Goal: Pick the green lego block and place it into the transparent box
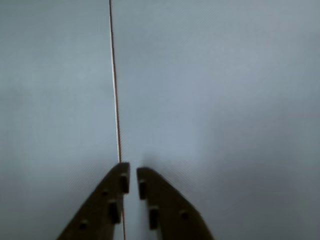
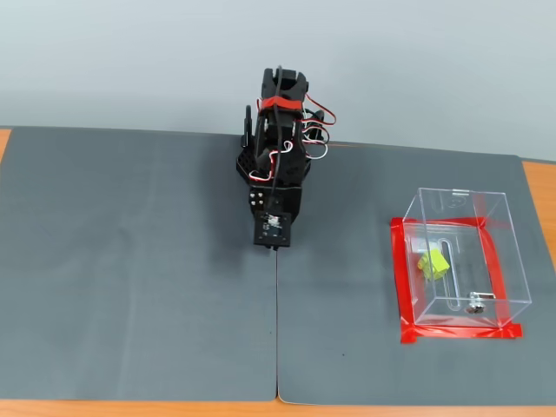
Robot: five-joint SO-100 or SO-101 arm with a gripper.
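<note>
The green lego block (image 2: pixel 433 263) lies inside the transparent box (image 2: pixel 498 228), which stands on a square of red tape (image 2: pixel 401 287) at the right of the mat in the fixed view. Well left of the box, my gripper (image 2: pixel 275 246) is folded down near the arm's base, over the mat's seam. The wrist view shows the gripper (image 1: pixel 133 170) with its two dark fingers nearly touching and nothing between them, over bare grey mat. Neither block nor box appears in the wrist view.
Two grey mats (image 2: pixel 130 261) cover the table and meet at a seam (image 2: pixel 277 339), which the wrist view shows as a thin line (image 1: pixel 116 100). Orange table edge (image 2: pixel 539 191) shows at the right and along the front. The arm's base (image 2: pixel 278 130) stands at the back centre.
</note>
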